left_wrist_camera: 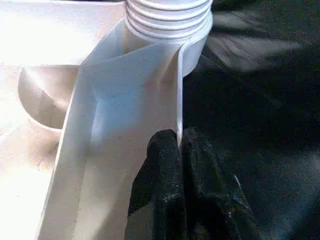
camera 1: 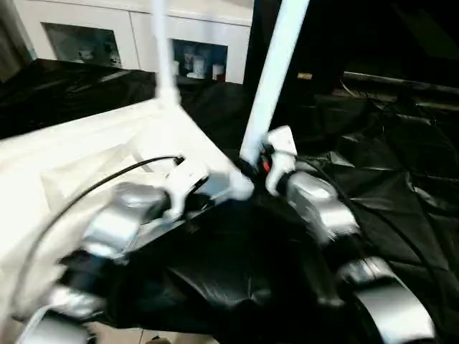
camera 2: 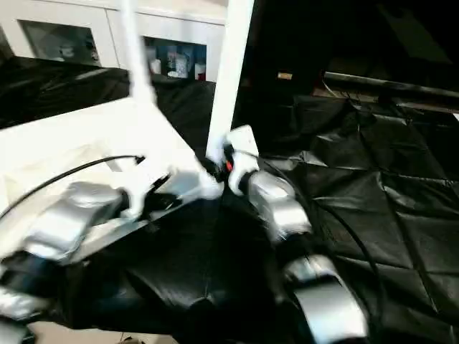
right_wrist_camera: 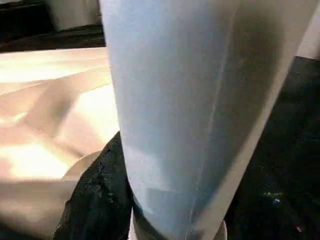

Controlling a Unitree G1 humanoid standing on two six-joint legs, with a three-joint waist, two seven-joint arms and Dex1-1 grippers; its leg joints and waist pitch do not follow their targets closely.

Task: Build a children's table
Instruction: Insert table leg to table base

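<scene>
The white table top (camera 1: 86, 165) lies upside down on the black-draped work table. My left gripper (left_wrist_camera: 179, 139) is shut on the thin rim wall (left_wrist_camera: 170, 90) at the top's near right corner, just short of a threaded leg base (left_wrist_camera: 167, 20). At that corner a white tube leg (camera 1: 276, 72) rises steeply. My right gripper (camera 1: 257, 166) is shut around its lower end, and one black finger (right_wrist_camera: 95, 200) presses against the leg (right_wrist_camera: 200, 110). A second leg (camera 1: 163, 57) stands upright at the far corner.
The black quilted cloth (camera 1: 401, 186) covers the work table to the right and in front of the top. A white cabinet with glass doors (camera 1: 107, 36) stands behind. A black cable (camera 1: 93, 188) runs over my left forearm.
</scene>
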